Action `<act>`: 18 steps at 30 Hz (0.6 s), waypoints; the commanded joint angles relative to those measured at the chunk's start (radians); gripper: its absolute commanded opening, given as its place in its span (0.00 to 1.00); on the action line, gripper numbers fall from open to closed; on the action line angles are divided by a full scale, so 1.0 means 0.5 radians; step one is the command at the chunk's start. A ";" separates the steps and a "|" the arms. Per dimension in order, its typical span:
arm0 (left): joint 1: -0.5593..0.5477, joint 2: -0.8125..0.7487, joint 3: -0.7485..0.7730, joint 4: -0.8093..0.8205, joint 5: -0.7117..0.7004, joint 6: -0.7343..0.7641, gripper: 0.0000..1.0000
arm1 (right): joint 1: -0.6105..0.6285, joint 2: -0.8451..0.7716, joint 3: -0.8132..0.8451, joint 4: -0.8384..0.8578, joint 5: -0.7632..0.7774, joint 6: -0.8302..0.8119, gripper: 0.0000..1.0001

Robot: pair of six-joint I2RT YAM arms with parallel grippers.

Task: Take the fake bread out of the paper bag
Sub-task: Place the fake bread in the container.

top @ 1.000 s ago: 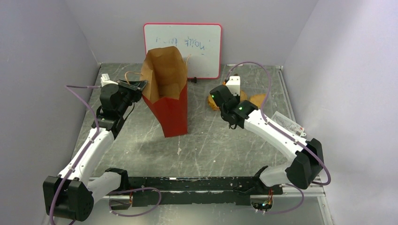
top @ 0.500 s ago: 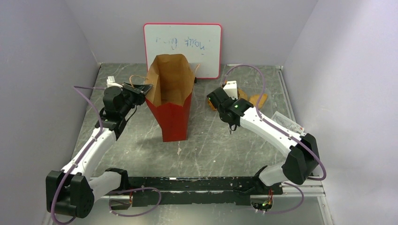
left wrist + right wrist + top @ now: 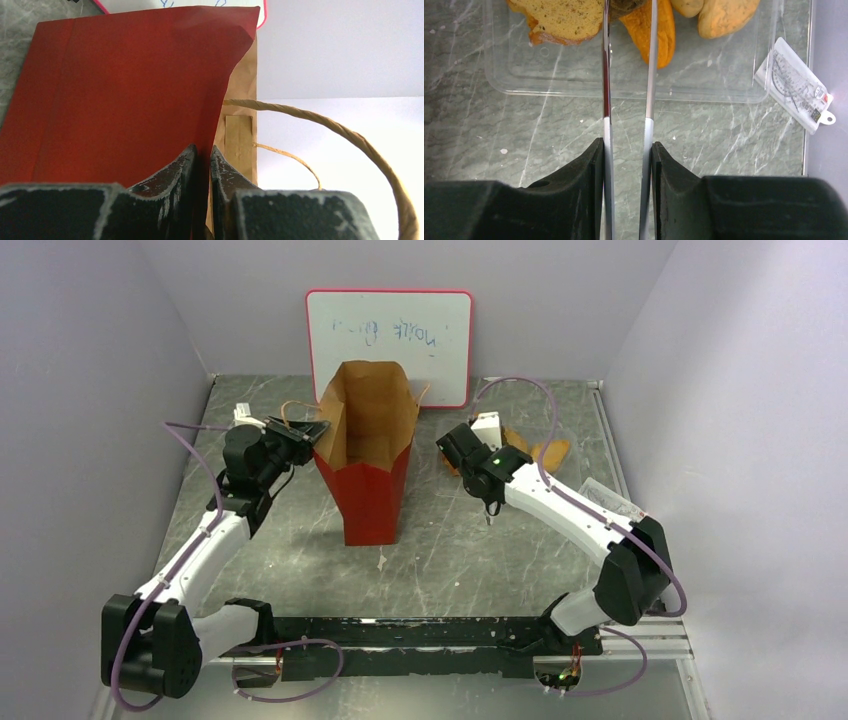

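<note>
Red paper bag (image 3: 368,480) now stands upright near the whiteboard (image 3: 389,335); a second ago I had it leaning. My left gripper (image 3: 202,150) stays pinched tight on the bag's rim. The right gripper (image 3: 628,30) has shifted slightly over the clear tray (image 3: 624,85), its long blades open over a dark brown piece (image 3: 625,6). The fake bread (image 3: 559,20) lies in that tray, outside the bag.
</note>
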 commanded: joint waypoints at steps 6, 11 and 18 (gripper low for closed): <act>0.018 0.036 -0.018 0.130 0.098 -0.004 0.12 | -0.080 -0.036 -0.063 0.147 -0.026 0.027 0.41; 0.018 0.047 -0.025 0.130 0.106 -0.002 0.12 | -0.116 -0.036 -0.090 0.186 -0.066 0.017 0.44; 0.018 0.056 -0.031 0.132 0.111 -0.002 0.13 | -0.146 -0.070 -0.139 0.222 -0.096 0.027 0.45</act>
